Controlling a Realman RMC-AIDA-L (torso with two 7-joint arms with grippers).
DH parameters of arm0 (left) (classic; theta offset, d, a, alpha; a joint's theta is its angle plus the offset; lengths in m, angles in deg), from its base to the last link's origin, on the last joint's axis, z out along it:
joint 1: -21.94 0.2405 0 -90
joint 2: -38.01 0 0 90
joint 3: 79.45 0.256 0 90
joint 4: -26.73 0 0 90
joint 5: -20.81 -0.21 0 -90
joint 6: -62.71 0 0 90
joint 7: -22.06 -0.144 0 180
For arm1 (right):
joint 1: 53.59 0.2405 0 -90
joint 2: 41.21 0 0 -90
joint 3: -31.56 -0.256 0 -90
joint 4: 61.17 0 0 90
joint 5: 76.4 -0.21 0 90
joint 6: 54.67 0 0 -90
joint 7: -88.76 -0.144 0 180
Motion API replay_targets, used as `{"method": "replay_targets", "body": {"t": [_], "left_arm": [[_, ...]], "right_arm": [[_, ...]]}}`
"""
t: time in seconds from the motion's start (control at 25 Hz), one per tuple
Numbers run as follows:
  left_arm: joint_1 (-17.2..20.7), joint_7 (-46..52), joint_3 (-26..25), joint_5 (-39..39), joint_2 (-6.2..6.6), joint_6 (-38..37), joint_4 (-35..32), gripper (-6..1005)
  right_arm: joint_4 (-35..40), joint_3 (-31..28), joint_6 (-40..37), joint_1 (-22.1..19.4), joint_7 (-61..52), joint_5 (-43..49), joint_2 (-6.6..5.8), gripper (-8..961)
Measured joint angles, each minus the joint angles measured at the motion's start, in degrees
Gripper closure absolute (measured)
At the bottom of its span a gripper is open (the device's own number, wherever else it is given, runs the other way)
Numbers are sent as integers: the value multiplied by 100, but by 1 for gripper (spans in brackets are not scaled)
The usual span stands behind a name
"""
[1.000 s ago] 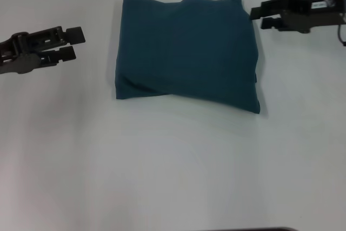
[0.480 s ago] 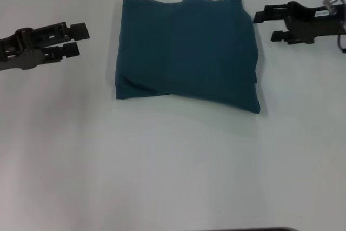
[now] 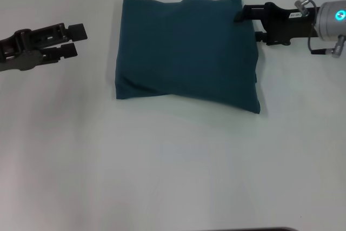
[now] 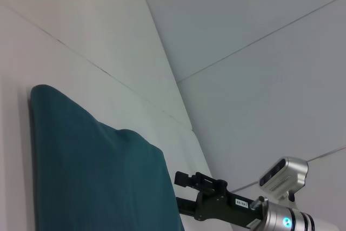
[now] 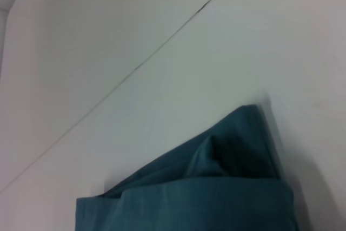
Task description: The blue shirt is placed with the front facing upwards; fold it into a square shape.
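Blue shirt (image 3: 186,52) lies folded into a rough rectangle on the white tabletop (image 3: 173,166), plain teal side up, far centre. Right claw (image 3: 250,24) at the shirt's far right corner, fingers apart, upper tip over the cloth edge. Left claw (image 3: 74,40) well off the shirt's left edge, fingers wide apart, empty.

No legible text, brand, number or sign found in any view. The right gripper (image 3: 250,24) carries a small white label on its body, seen in the head view and the left wrist view; dark characters are printed on it but cannot be read. The blue shirt (image 3: 186,52) lies folded with plain teal cloth upward and shows no lettering or tag.
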Motion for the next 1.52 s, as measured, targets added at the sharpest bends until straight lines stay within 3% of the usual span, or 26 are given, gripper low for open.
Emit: {"method": "replay_targets", "body": {"t": [0.8, 1.2, 1.52], "left_arm": [[-19, -4, 42, -5, -4, 0, -14, 63], [-32, 2, 12, 10, 0, -25, -14, 63], [-16, 3, 9, 9, -1, -18, -23, 62]], "right_arm": [[-34, -101, -37, -87, 313, -623, 46, 143], [-34, -11, -35, -43, 272, -358, -29, 182], [-2, 8, -15, -31, 303, -319, -31, 553]]}}
